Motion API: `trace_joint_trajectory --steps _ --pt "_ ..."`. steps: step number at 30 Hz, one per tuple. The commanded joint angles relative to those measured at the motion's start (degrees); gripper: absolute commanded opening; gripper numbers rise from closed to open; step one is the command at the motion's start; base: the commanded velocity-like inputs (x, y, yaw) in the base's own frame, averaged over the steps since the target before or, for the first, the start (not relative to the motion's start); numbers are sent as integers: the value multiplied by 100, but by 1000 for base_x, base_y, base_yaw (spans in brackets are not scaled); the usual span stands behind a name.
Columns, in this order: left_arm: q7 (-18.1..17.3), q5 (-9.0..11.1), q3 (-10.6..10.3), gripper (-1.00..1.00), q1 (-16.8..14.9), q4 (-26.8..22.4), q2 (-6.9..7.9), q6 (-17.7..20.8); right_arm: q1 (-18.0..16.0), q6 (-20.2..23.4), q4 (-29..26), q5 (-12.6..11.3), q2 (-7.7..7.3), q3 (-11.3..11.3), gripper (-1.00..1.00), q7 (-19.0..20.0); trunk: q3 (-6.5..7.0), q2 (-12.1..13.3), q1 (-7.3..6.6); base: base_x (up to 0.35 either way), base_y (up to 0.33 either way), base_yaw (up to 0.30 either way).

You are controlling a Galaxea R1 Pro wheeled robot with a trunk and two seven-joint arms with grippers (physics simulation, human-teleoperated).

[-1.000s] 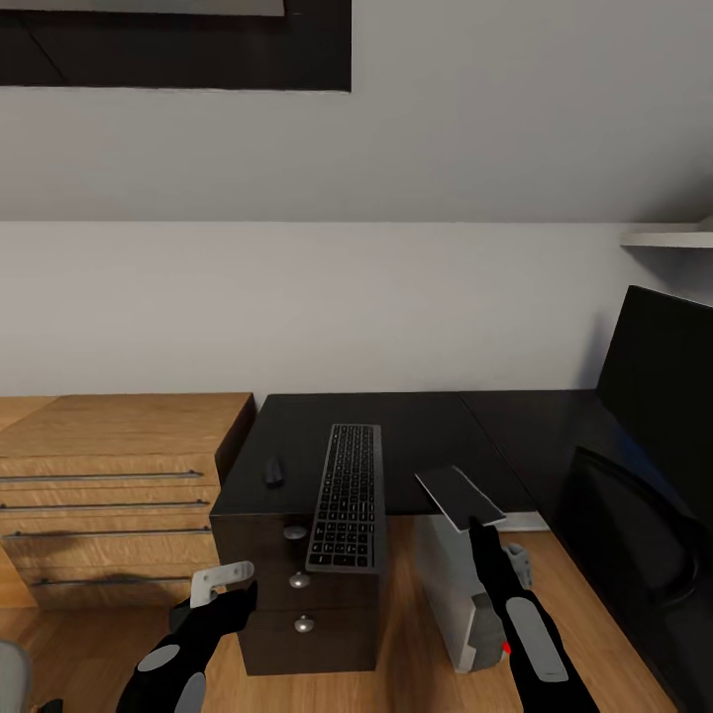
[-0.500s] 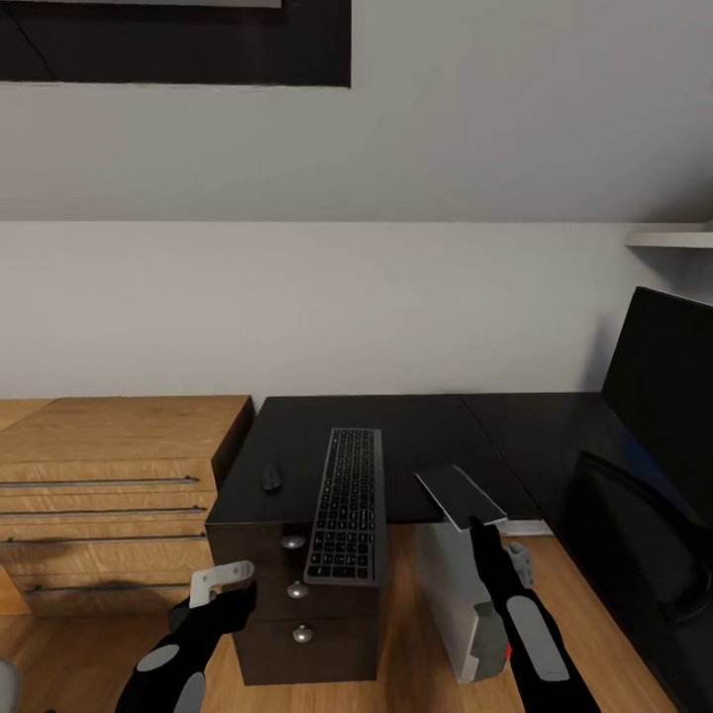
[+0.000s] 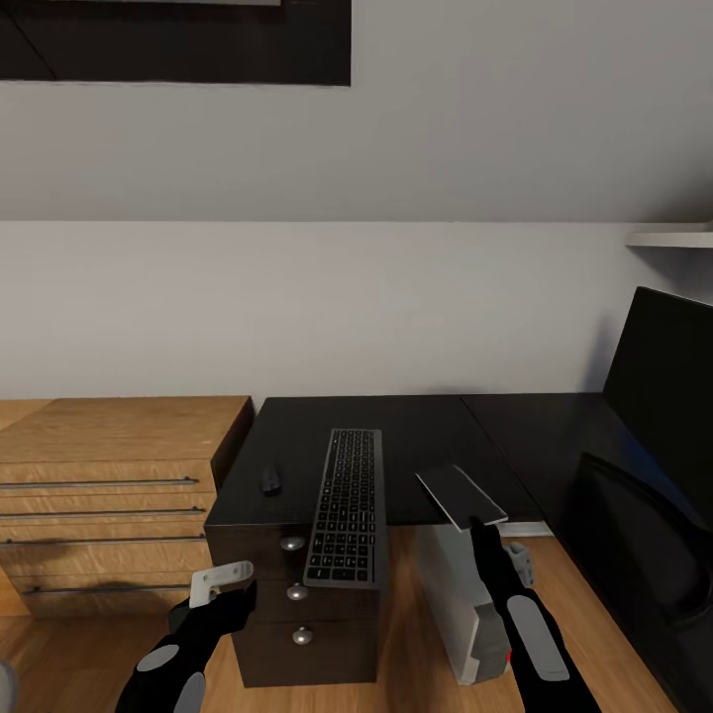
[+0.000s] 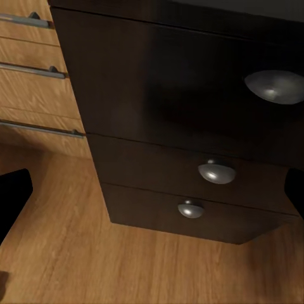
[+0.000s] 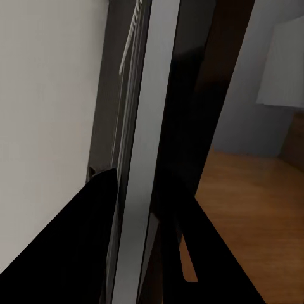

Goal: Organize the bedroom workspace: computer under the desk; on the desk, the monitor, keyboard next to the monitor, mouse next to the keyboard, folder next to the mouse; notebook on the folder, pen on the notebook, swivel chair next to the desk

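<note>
The black desk (image 3: pixel 426 426) carries the keyboard (image 3: pixel 347 503), lying lengthwise with its near end over the front edge. The small black mouse (image 3: pixel 271 479) sits to its left. At the far right stands the monitor (image 3: pixel 662 396). My right gripper (image 3: pixel 484 537) is shut on a thin dark notebook (image 3: pixel 459 495) with a pale edge, held tilted at the desk's front edge; up close the notebook (image 5: pixel 142 158) shows as a slab between the fingers. The grey computer (image 3: pixel 451 604) stands under the desk. My left gripper (image 3: pixel 222 584) is open before the drawer unit (image 4: pixel 190 120).
A light wood drawer cabinet (image 3: pixel 109 485) adjoins the desk on the left. The black drawer unit (image 3: pixel 297 614) with round knobs sits under the keyboard. A white shelf (image 3: pixel 673 238) juts from the right wall, and wood floor (image 3: pixel 79 654) lies in front.
The whole picture has shifted slightly, so the camera moved a little. Both grippers and the notebook keep their places in the view.
</note>
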Motion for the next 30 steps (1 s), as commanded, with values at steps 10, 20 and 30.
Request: trace_joint_trajectory --steps 10,20,30 --pt "52 60 -6 100 -3 -8 1 13 -3 56 228 -40 6 -36 -100 24 -6 -2 0 0 0 0" --pt "52 60 -6 100 -3 -9 1 14 -3 54 220 -40 6 -21 100 24 -6 -2 0 0 0 0" --pt "52 60 -6 100 -3 -9 1 14 -3 52 219 -40 6 -20 100 26 -6 -2 0 0 0 0"
